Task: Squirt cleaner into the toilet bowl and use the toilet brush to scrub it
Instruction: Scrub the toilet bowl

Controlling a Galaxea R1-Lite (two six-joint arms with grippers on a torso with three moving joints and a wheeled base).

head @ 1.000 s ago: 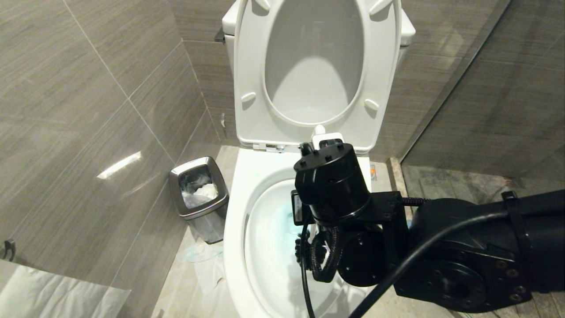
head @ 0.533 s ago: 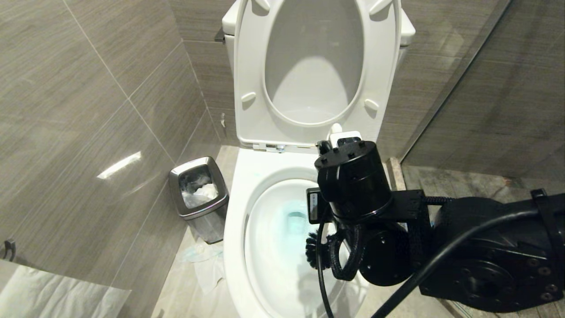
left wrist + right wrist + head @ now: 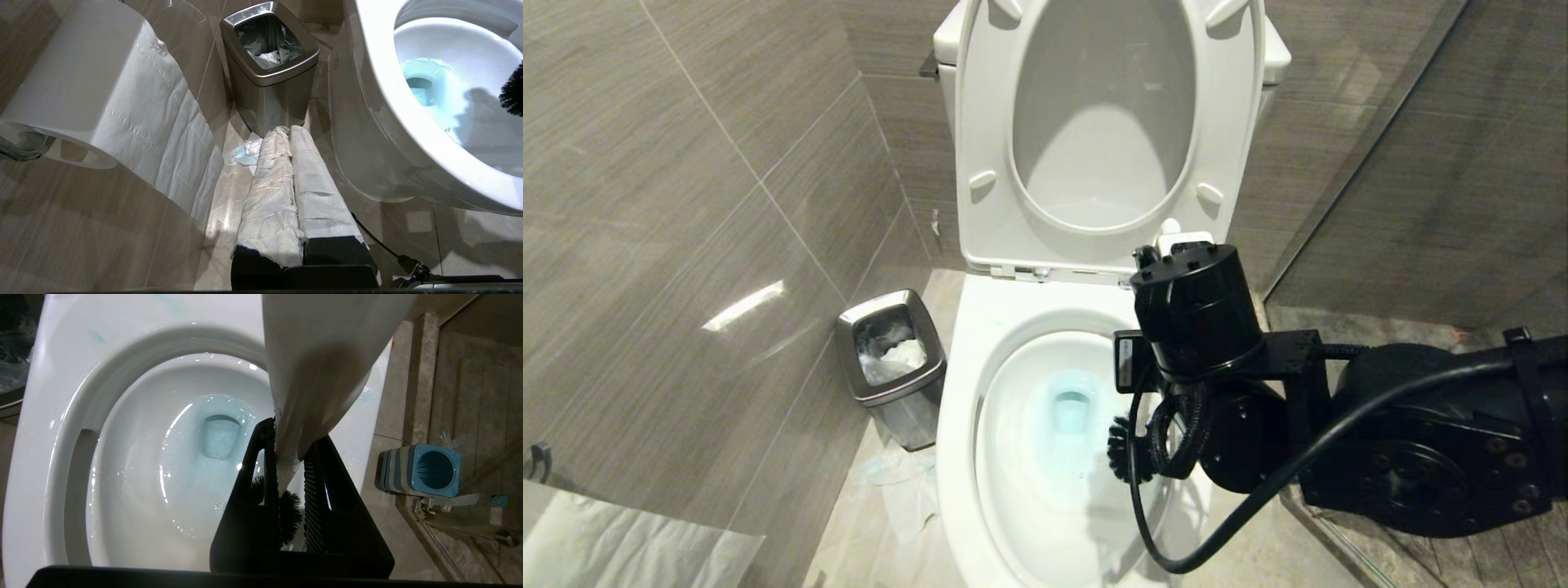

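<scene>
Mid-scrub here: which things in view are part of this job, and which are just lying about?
Part of the job:
- toilet bowl, blue-tinted water inside
- toilet brush, clamped in the right gripper, bristles over the bowl
- blue-topped brush holder on the floor beside the toilet

Just lying about:
- steel waste bin
- paper roll
- left gripper, paper-wrapped, parked

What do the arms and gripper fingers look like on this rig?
Right arm: matte black, bulky round joint housings with visible screws, a loose black cable looping below. Right gripper: black triangular fingers with ribbed pads. Left gripper: black base, fingers wrapped in white paper.
</scene>
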